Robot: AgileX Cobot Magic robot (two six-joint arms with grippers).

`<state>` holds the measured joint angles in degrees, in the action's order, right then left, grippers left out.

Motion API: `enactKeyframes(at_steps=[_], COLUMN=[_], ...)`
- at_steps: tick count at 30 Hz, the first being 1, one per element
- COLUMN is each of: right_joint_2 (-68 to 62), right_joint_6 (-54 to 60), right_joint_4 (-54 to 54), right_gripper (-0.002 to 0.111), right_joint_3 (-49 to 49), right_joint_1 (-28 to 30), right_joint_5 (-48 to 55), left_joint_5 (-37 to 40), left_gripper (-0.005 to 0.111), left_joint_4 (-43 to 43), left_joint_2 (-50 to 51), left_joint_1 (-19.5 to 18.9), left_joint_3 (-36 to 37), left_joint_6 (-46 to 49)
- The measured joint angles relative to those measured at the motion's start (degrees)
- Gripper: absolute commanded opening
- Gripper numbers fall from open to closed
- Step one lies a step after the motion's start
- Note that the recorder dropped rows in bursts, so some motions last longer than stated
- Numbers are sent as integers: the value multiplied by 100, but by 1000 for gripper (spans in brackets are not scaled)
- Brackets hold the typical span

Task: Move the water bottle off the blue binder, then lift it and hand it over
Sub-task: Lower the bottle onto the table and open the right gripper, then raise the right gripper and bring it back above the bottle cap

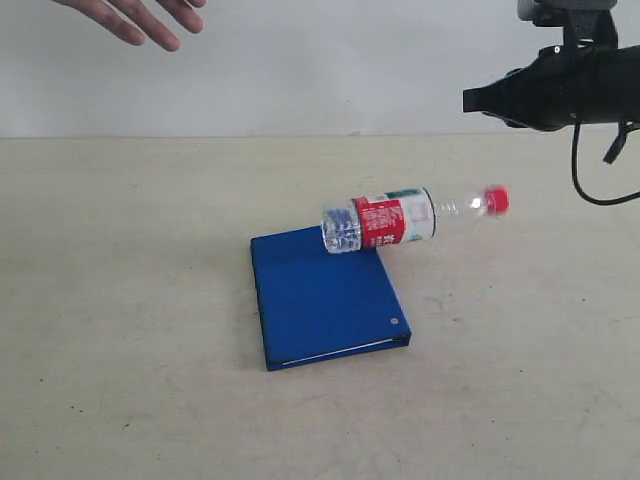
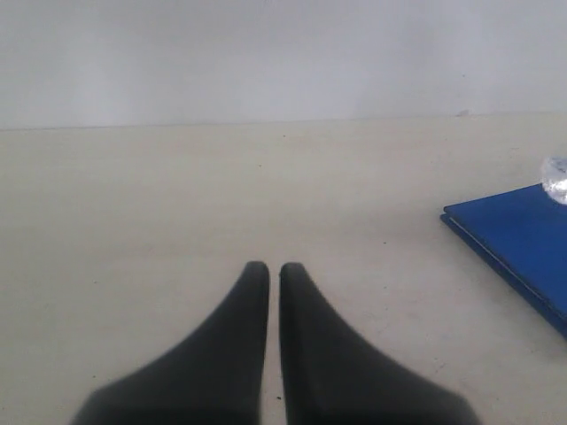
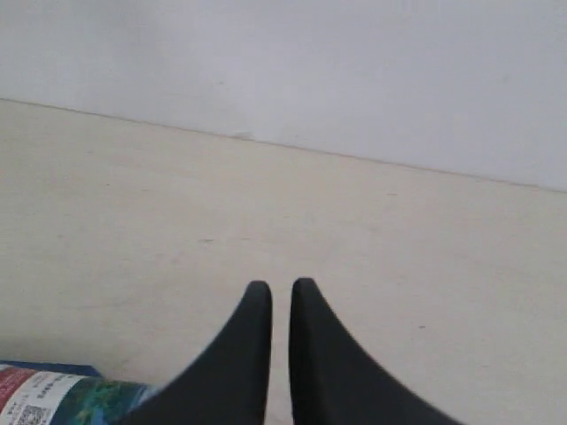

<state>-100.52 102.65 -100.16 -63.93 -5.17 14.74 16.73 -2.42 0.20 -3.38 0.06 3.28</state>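
The water bottle [image 1: 395, 220] lies on its side, its clear base end over the far right corner of the blue binder [image 1: 325, 300]. Its neck and red cap stick out past the binder to the right, and the cap looks blurred. The binder lies flat on the table. My right gripper [image 1: 470, 100] hangs high above and to the right of the bottle, shut and empty; its wrist view shows the shut gripper [image 3: 282, 288] with the bottle's label [image 3: 62, 398] beside it. My left gripper [image 2: 268, 268] is shut over bare table, with the binder [image 2: 518, 235] off to one side.
A person's open hand [image 1: 140, 20] reaches in at the top left of the exterior view. A pale wall stands behind the beige table [image 1: 120, 300]. The right arm's black cable [image 1: 590, 180] hangs at the far right.
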Motion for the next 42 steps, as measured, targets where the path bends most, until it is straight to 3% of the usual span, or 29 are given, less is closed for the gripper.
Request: enactKeyframes(at_steps=[8,9,11,13,14,24,29,35,39,42], right_joint_2=[349,349,349,349,349,-168,173,1908,3559,4652], right_joint_6=[678,678,686,787,814,-339,-59,-181,-1357,-2851], right_joint_4=[9,21,21,183,276,117,24,703,1302,1614], right_gripper=[0,4,29,45,46,46,46,46,46,46], right_joint_3=[0,0,0,0,0,0,66,537,1159,1918], right_joint_1=[0,0,0,0,0,0,0,0,0,0], right_joint_5=[-373,-354,-326,-624,-935,-1826,-1255,-445,-306,5], left_joint_5=[0,0,0,0,0,0,0,0,0,0], left_gripper=[4,4,4,4,4,4,4,4,4,4], left_joint_4=[0,0,0,0,0,0,0,0,0,0], left_joint_2=[0,0,0,0,0,0,0,0,0,0], left_joint_1=[0,0,0,0,0,0,0,0,0,0], left_joint_3=[0,0,0,0,0,0,0,0,0,0], left_joint_6=[0,0,0,0,0,0,0,0,0,0])
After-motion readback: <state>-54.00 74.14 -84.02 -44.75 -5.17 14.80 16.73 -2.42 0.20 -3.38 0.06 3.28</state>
